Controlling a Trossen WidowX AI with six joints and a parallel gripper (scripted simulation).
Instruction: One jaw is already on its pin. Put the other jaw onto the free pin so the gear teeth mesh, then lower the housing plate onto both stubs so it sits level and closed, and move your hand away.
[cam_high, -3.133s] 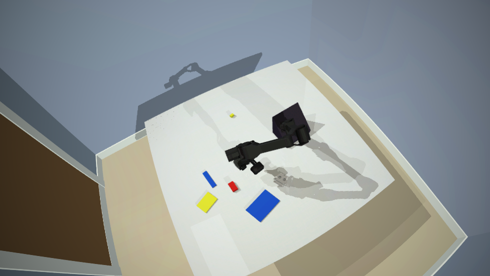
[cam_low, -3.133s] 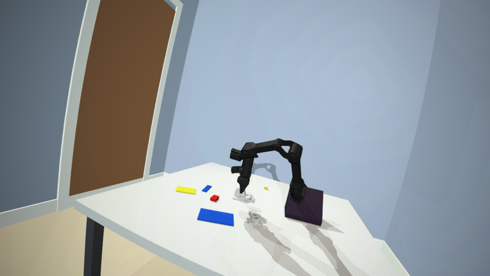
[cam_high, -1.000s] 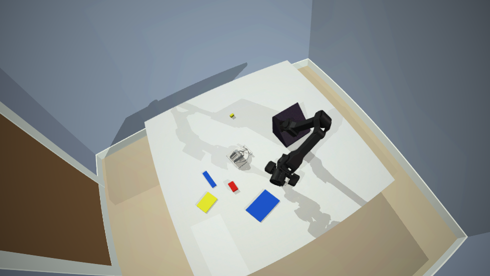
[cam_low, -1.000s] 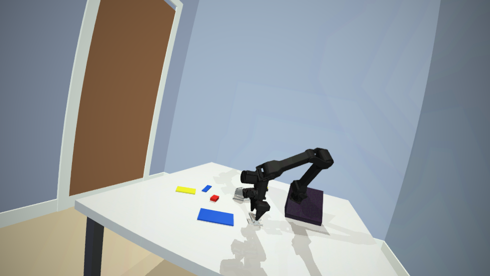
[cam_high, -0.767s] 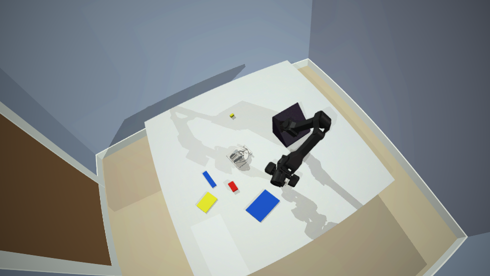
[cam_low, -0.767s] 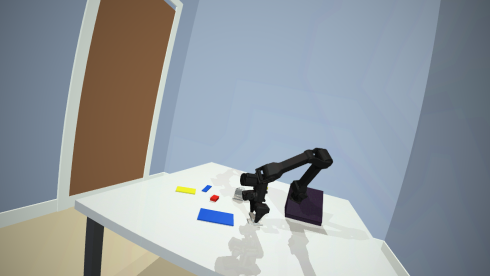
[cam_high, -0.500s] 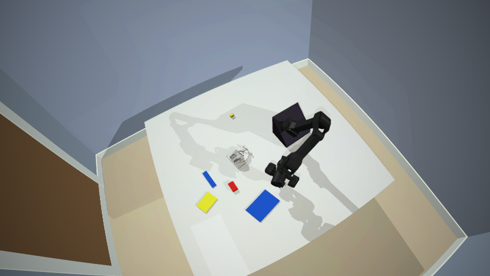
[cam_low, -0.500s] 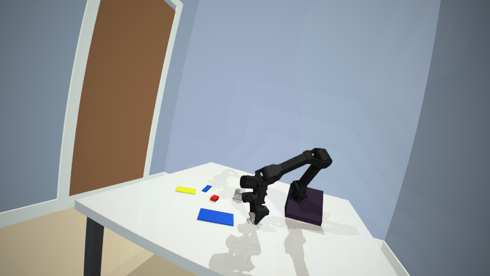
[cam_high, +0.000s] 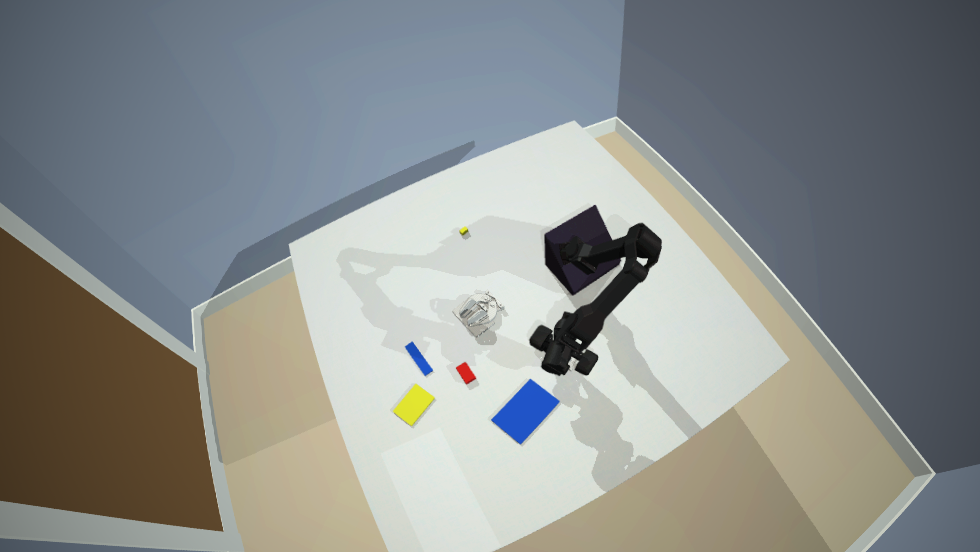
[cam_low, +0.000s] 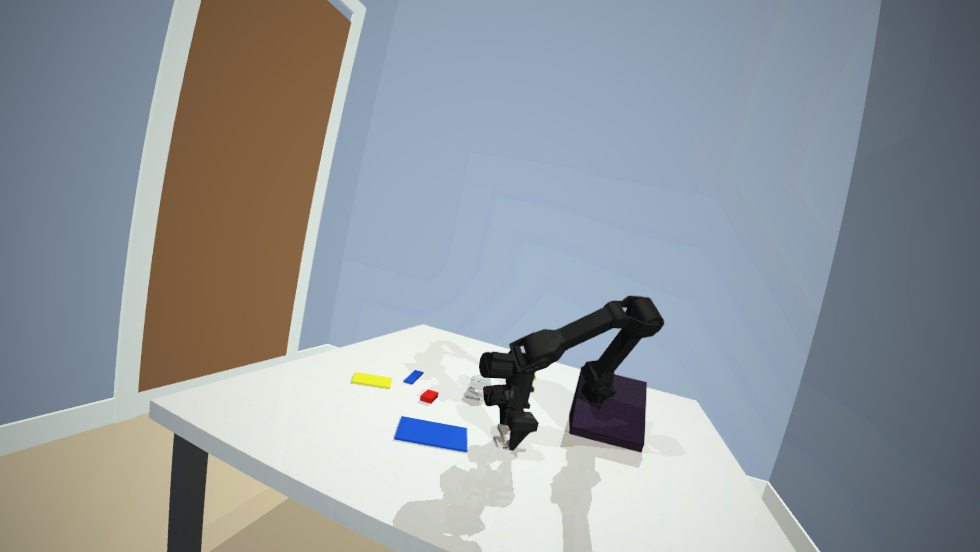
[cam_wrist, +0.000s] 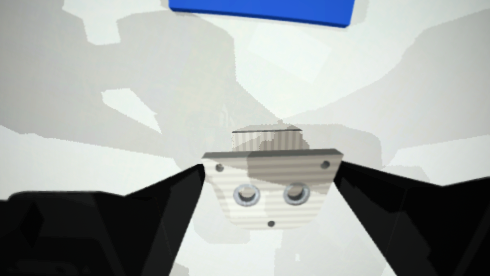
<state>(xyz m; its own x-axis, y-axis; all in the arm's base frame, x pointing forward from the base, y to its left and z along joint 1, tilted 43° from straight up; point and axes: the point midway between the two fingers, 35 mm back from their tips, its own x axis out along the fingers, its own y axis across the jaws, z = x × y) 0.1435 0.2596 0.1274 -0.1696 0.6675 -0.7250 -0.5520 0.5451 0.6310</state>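
My gripper (cam_low: 510, 447) (cam_wrist: 266, 167) is open, its fingertips low at the table. In the wrist view the pale housing plate (cam_wrist: 271, 210), with two ringed holes, lies between the fingers. The fingertips stand at its left and right edges, and nothing is gripped. A ridged piece (cam_wrist: 270, 140) shows just beyond its long edge. The plate shows only in part beside the fingers in the exterior view, and the arm hides it in the top view. The silver gear-and-jaw assembly (cam_high: 474, 312) (cam_low: 474, 388) stands apart from the gripper. Its pins, jaws and gear teeth are too small to tell.
A large blue slab (cam_high: 525, 411) (cam_low: 431, 434) (cam_wrist: 265, 10) lies near the gripper. A red block (cam_high: 465, 373) (cam_low: 428, 396), a narrow blue bar (cam_high: 418, 358) (cam_low: 413, 377) and a yellow slab (cam_high: 413, 404) (cam_low: 371, 380) lie beyond. A small yellow block (cam_high: 464, 231) lies towards the back.
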